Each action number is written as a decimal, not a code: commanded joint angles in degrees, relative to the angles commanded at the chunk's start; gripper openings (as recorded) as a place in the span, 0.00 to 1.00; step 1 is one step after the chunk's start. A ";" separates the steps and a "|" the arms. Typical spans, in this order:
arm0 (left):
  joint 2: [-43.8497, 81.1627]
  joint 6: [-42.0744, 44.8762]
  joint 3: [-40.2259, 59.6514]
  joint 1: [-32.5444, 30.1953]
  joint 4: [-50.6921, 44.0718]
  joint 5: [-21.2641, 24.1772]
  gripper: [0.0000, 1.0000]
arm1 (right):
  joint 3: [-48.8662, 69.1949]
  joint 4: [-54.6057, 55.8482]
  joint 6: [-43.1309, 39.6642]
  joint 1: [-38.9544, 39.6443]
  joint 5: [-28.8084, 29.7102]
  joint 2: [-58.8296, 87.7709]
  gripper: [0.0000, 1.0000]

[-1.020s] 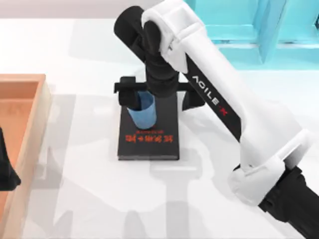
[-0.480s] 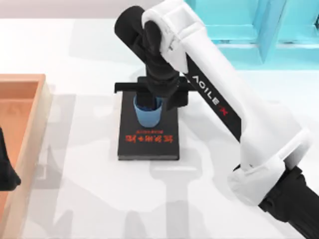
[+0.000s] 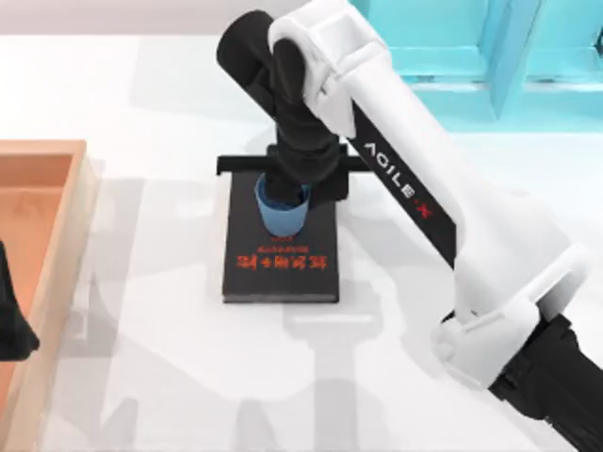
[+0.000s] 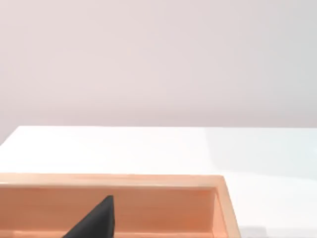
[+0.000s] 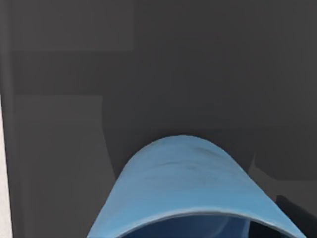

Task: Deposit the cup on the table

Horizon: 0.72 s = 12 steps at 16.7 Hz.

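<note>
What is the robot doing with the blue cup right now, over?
Right end effector at the small blue tapered cup, over the black book with red lettering. Cup not yet on white table. Left arm parked by orange wooden tray.

The cup (image 5: 185, 186), blue and slightly translucent, rises into the right wrist view with its curved outer wall toward the camera and its open rim just showing, set against the dark grey cover of the black book (image 5: 148, 74), with a thin white strip of desk (image 5: 4, 173) along one edge.
</note>
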 joint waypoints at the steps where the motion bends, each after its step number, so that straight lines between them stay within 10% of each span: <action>1: 0.00 0.00 0.00 0.00 0.00 0.00 1.00 | 0.00 0.00 0.00 0.00 0.00 0.00 0.00; 12: 0.00 0.00 0.00 0.00 0.00 0.00 1.00 | -16.74 3.61 -0.09 0.22 -0.25 -12.71 0.00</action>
